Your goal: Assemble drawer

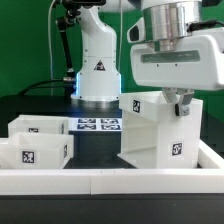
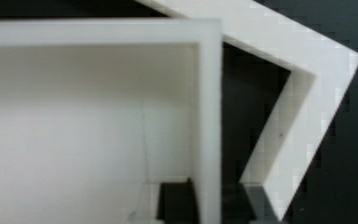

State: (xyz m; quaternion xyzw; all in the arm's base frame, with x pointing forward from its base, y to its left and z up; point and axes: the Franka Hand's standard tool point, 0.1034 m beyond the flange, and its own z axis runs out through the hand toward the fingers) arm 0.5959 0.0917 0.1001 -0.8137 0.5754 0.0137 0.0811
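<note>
The drawer's tall white casing (image 1: pixel 160 130) stands at the exterior view's right, with a tag on its front face. My gripper (image 1: pixel 178 103) has come down onto its top edge. In the wrist view the gripper (image 2: pixel 218 205) straddles the casing's thin upright wall (image 2: pixel 208 120), with a dark fingertip (image 2: pixel 174 200) close on each side, so it looks shut on the wall. Two shallow open-top trays, one behind (image 1: pixel 40 125) and one in front (image 1: pixel 35 150), sit side by side at the exterior view's left, each with a tag.
The marker board (image 1: pixel 98 125) lies between the trays and the casing. A long low white rail (image 1: pixel 110 180) runs along the front and turns up the right side; its corner shows in the wrist view (image 2: pixel 291 60). The robot base (image 1: pixel 98 70) stands behind.
</note>
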